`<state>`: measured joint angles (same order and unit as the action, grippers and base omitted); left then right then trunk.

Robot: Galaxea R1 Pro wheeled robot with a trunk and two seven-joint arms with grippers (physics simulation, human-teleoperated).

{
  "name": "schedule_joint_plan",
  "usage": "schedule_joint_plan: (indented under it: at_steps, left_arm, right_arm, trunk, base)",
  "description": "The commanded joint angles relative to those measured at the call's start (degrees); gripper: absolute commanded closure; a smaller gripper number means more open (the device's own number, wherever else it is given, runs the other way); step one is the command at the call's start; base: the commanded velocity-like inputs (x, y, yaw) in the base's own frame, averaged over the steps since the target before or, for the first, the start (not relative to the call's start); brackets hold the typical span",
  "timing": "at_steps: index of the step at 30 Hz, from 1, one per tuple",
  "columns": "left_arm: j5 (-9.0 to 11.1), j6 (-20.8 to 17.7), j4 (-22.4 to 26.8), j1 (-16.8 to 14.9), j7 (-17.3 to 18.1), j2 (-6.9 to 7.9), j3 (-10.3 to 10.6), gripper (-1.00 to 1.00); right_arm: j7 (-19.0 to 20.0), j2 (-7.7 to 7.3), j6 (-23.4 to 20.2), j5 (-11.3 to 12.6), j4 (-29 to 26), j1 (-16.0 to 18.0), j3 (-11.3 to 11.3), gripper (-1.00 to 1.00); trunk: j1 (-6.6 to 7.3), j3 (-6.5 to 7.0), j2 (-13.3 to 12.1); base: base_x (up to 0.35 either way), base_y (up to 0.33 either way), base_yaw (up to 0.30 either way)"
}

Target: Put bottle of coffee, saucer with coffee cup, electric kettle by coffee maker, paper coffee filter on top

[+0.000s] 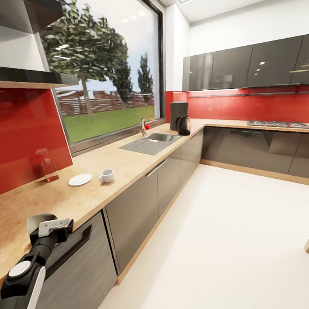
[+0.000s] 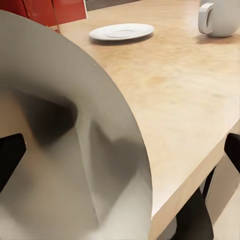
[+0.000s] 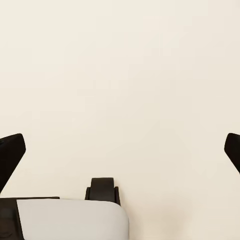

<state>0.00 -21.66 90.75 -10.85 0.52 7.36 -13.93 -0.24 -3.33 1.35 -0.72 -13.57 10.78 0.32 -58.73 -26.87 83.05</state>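
The paper coffee filter [image 2: 65, 150] sits on the worktop at the left claw [image 1: 43, 227], a pale off-white cone fanned out wide between the dark fingertips [image 2: 10, 160], which are spread wide open. From where I stand, the claw hangs over the near end of the worktop [image 1: 128, 160], just inside its front edge.

A little further along the worktop lies the saucer [image 1: 80, 179], flat and white, with the coffee cup [image 1: 106, 175] standing just beside it, not on it, handle turned toward the saucer. Behind the saucer a clear glass [image 1: 49, 169] stands against the red backsplash [image 1: 27, 133].

Well beyond, past the sink [image 1: 154, 142], the coffee maker [image 1: 178, 115] stands in the corner of the worktop with the electric kettle [image 1: 184, 125] close in front of it.

The right claw [image 3: 120, 150] points down at plain cream floor [image 1: 230, 241], its two dark fingertips [image 3: 11, 150] spread far apart with nothing between them.
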Motion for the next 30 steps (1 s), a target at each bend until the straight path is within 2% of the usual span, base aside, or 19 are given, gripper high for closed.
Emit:
schedule_joint_plan:
  at_steps: [1,4,7,27,30]
  left_arm:
    - [0.0,-0.3,0.1,0.0,0.1,0.01,-0.2,-1.0]
    - [0.0,-0.3,0.0,0.0,0.1,0.02,-0.2,-1.0]
    - [-0.3,0.5,0.0,0.3,0.4,-0.88,0.6,-1.0]
    - [-0.3,0.5,0.0,0.3,0.4,-0.88,0.6,-1.0]
    - [-0.5,1.4,-1.0,1.3,0.4,-1.85,0.4,-1.0]
  right_arm:
    - [0.0,-0.01,0.1,-0.1,0.0,0.0,0.0,-1.0]
    - [0.0,-0.04,0.1,-0.1,0.1,0.0,0.0,-1.0]
    - [-0.2,-0.57,-0.3,0.4,0.3,0.9,-0.3,-1.0]
    - [-0.2,-0.56,-0.2,0.4,0.3,0.9,-0.3,-1.0]
    - [-0.2,-0.99,0.4,0.1,1.0,1.0,-0.3,-1.0]
  trunk:
    - [0.0,-0.06,0.0]
    - [0.0,-0.06,0.0]
    - [0.0,-0.06,0.0]
    - [0.0,-0.06,0.0]
    - [0.0,-0.06,0.0]
  base:
    - [0.004,0.003,0.0]
    - [0.002,0.002,0.0]
    - [0.0,0.0,0.0]
    - [0.0,0.0,0.0]
    - [0.0,0.0,0.0]
